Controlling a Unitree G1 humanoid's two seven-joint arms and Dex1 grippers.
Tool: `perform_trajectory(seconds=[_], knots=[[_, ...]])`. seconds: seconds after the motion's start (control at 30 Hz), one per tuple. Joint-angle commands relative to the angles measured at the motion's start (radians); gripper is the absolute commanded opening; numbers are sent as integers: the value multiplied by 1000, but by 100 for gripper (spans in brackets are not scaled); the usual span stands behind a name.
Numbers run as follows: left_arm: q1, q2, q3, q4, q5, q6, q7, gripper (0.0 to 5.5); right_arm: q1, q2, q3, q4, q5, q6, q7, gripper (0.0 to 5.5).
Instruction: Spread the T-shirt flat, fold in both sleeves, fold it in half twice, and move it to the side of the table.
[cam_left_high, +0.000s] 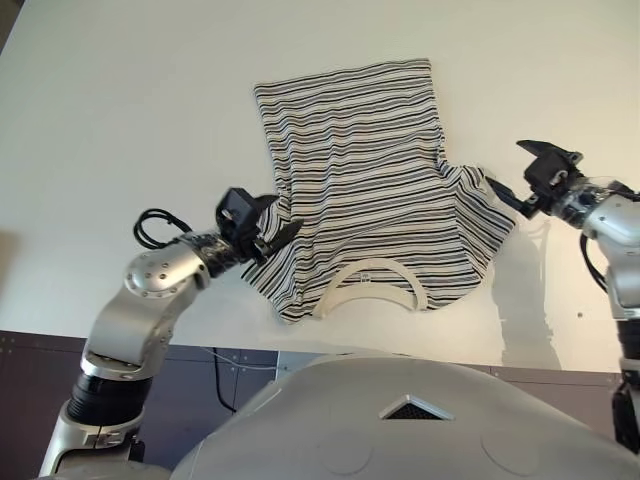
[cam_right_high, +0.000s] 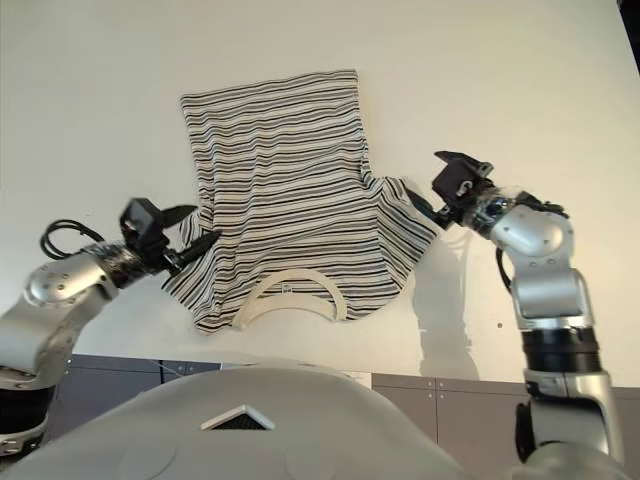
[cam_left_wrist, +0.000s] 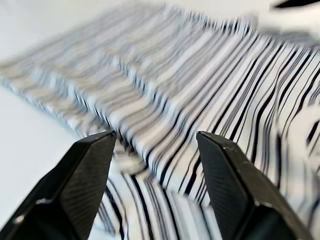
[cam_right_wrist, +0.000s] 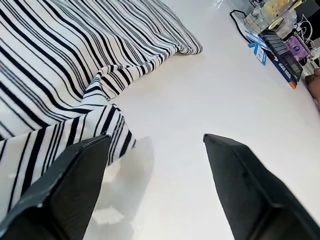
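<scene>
Obs.: T-shirt (cam_left_high: 370, 180), black-and-white striped, lies on the white surface (cam_left_high: 120, 120). You have its pale collar (cam_left_high: 368, 283) at the near edge, toward the robot, and its hem (cam_left_high: 340, 78) at the far end. The body is mostly spread, with ripples across the middle.

Right sleeve (cam_left_high: 480, 205): sticks out sideways, not folded in, slightly rumpled where it joins the body.

Left side: the cloth is bunched, with a doubled edge running along it. You cannot make out a separate sleeve there.

Left gripper (cam_left_wrist: 155, 135): fingers spread, pinching nothing. It sits at the shirt's left edge, near the shoulder, with striped cloth and a raised fold between the fingers. Contact with the cloth: cannot tell.

Right gripper (cam_right_wrist: 156, 137): fingers spread, pinching nothing. It sits just beside the tip of the right sleeve. One finger (cam_right_wrist: 75, 175) is at the sleeve's edge, the other is over bare surface. Contact: cannot tell.

Other: some boxes (cam_right_wrist: 277, 37) stand beyond the surface's far side, well apart from the shirt.
</scene>
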Motion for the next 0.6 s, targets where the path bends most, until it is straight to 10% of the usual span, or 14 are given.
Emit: perform_trajectory(seconds=[0.03, 0.23, 0.6], knots=[[-27, 58, -99, 170, 242, -71, 44, 295, -86, 36, 86, 180, -114, -67, -40, 344], [-2, 0, -99, 250, 318, -190, 78, 295, -70, -71, 152, 388, -251, -200, -62, 344], [-17, -111, -4, 285, 415, -441, 234, 295, 147, -73, -80, -33, 7, -144, -93, 344]])
